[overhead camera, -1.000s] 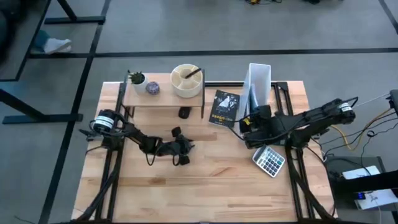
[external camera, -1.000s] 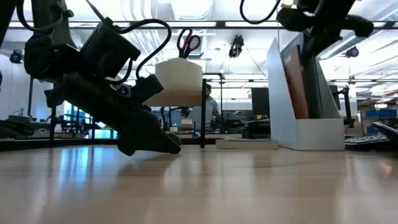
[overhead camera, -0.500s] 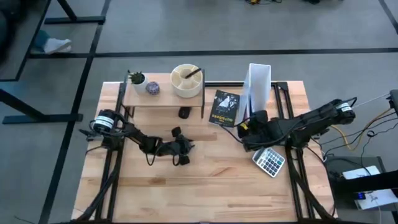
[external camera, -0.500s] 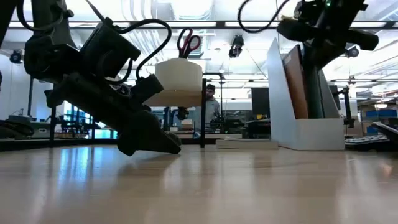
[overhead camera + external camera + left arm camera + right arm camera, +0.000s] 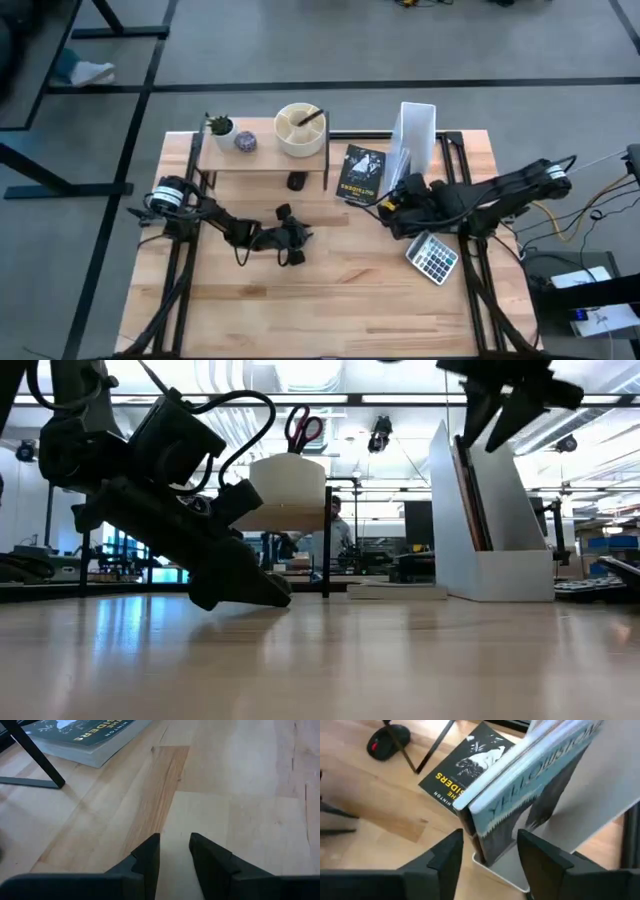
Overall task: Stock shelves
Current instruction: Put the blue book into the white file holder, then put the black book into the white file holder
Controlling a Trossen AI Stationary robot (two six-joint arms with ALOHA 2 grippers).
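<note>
The shelves (image 5: 262,152), a low light-wood riser on black legs, stand at the far left. They carry a small plant (image 5: 219,126), a grey ball (image 5: 245,141) and a white bowl (image 5: 300,130). A dark book (image 5: 530,785) stands in the white file holder (image 5: 415,135). My right gripper (image 5: 490,840) is open, with its fingers up near the height of that book's top, apart from it. A black book (image 5: 361,173) lies flat beside the holder. My left gripper (image 5: 297,242) waits low over the table's middle, its fingers a little apart with nothing between them.
A black mouse (image 5: 296,181) lies under the shelves. A calculator (image 5: 432,258) lies on the table near my right arm. Scissors (image 5: 303,428) stick up out of the bowl. A person (image 5: 338,530) shows in the room behind the table.
My right gripper has shifted a little toward the table's left edge, away from the file holder. In the low view the standing book now shows less of its cover than before. My left arm has kept still.
</note>
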